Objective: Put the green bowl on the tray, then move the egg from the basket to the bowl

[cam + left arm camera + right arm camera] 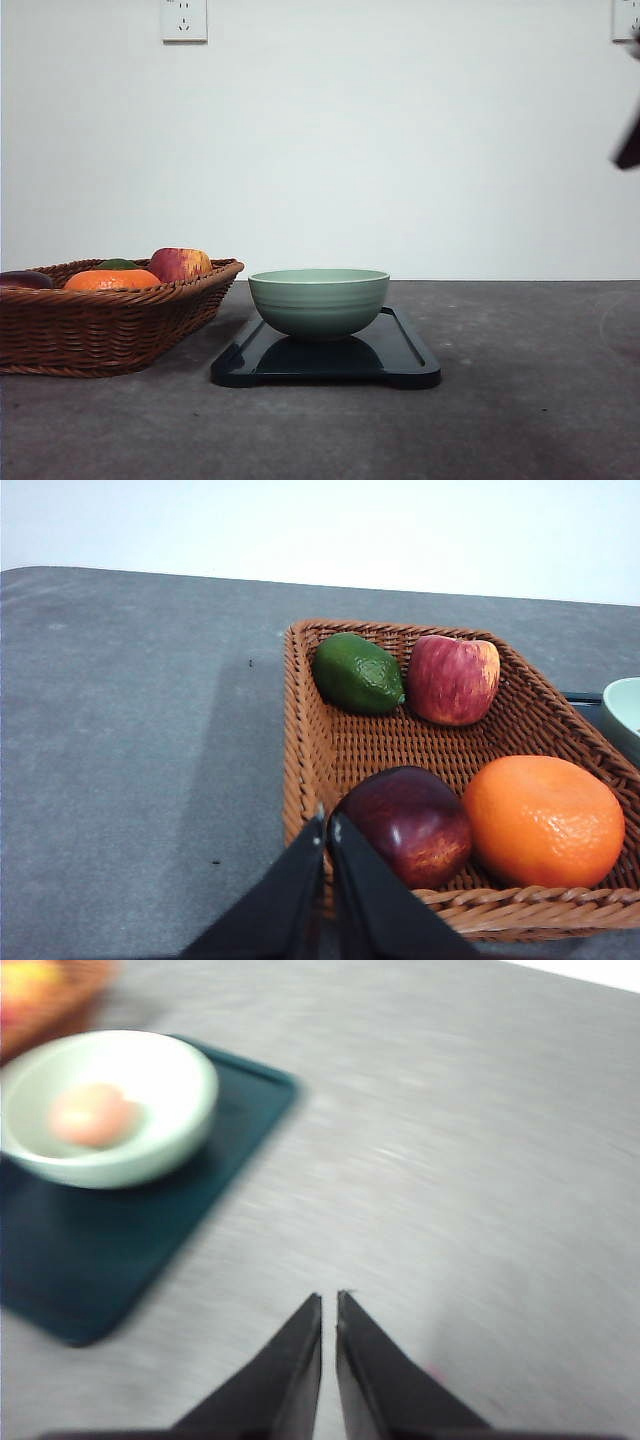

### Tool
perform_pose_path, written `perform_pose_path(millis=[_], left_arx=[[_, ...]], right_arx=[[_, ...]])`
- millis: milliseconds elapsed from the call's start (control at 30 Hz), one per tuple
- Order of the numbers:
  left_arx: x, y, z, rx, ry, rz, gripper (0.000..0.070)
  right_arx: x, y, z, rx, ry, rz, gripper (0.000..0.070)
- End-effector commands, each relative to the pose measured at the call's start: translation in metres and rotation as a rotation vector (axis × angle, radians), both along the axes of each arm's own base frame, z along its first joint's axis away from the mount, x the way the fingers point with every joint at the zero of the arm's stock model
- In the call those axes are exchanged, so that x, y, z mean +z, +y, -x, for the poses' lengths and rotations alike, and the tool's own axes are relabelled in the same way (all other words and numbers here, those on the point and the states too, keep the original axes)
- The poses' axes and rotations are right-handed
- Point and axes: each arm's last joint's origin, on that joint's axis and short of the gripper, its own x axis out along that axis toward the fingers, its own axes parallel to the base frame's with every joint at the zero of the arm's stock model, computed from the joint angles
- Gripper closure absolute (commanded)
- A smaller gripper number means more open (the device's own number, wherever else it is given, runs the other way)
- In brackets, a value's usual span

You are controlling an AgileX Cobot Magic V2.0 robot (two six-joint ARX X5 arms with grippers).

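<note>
Front view: we see the green bowl [319, 300] sitting on the tray [405, 362], basket [100, 325] just beside it to the left w/ an orange [112, 280] and apple [180, 264] showing above the rim.

Left wrist view: our left gripper [327, 827] has fingers together, nothing btwn them, at the basket's near rim by a dark red fruit [408, 824]; an avocado [358, 673] is also inside.

Right wrist view (blurred): our right gripper [328, 1300] is closed and empty over bare table [480, 1160], well apart from the bowl; the egg [92, 1115] lies in the bowl.
</note>
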Motion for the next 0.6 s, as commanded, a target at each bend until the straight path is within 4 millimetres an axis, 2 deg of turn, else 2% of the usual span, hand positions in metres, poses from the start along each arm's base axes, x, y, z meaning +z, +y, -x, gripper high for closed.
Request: perform_pose_path(millis=[0, 267, 433, 567], left_arx=[[-0.005, 0.0, -0.001, 0.003, 0.004, -0.01, 0.07], [-0.005, 0.0, -0.001, 0.003, 0.004, -0.01, 0.07], [-0.005, 0.0, -0.001, 0.003, 0.004, -0.01, 0.07], [-0.005, 0.0, -0.001, 0.003, 0.003, -0.01, 0.07]], right_arx=[[-0.006, -0.005, 0.007, -0.023, -0.069, -0.01, 0.0682], [-0.052, -0.023, 0.038, -0.12, -0.287, -0.05, 0.0682], [-0.066, -0.026, 0.047, -0.143, -0.386, -0.067, 0.0682], [-0.072, -0.027, 0.047, -0.17, -0.366, -0.057, 0.0682]])
